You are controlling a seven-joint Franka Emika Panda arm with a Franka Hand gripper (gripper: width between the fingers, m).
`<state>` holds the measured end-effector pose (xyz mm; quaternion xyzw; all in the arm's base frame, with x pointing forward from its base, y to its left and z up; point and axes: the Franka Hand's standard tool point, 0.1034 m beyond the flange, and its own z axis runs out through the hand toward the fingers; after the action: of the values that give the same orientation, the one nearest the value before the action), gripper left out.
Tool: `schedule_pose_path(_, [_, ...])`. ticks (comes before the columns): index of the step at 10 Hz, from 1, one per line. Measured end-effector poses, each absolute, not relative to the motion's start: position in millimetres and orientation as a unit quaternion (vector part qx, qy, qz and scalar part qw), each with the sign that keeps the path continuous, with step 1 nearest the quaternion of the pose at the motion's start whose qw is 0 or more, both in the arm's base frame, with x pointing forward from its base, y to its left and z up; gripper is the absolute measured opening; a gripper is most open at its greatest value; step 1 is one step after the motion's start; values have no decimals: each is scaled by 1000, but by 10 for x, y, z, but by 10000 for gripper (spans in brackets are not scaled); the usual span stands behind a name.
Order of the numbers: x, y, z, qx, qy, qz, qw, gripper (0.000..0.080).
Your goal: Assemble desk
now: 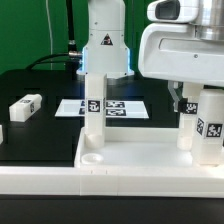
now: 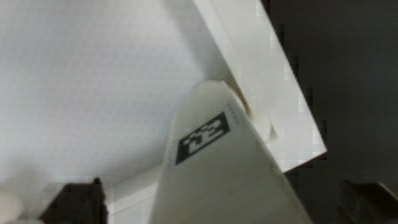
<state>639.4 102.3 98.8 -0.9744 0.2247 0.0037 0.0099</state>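
Observation:
The white desk top (image 1: 140, 165) lies in the foreground, rim up. One tagged white leg (image 1: 93, 108) stands upright at its far left corner. Two more legs (image 1: 190, 125) (image 1: 212, 122) stand upright at its right end. My gripper (image 1: 190, 100) hangs over those two, with a dark finger (image 1: 177, 97) beside the left one. In the wrist view a tagged leg (image 2: 210, 140) stands between my fingers (image 2: 75, 200), next to the top's rim (image 2: 249, 60). Gaps show on both sides of the leg, so the gripper (image 2: 214, 198) is open around it.
A loose leg (image 1: 25, 106) lies on the black table at the exterior view's left, and another white part (image 1: 3, 131) shows at the frame edge. The marker board (image 1: 122, 107) lies flat behind the desk top. An empty round socket (image 1: 92, 157) is in the top's near left corner.

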Motion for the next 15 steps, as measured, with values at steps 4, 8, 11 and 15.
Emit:
schedule_pose_path(4, [6408, 1024, 1012, -996, 93, -1, 1, 649])
schedule_pose_path(8, [6420, 1018, 1040, -999, 47, -1, 0, 466])
schedule_pose_path(11, [6419, 1015, 1035, -999, 50, -1, 0, 288])
schedule_pose_path(15, [6425, 1008, 1034, -989, 151, -3, 5, 288])
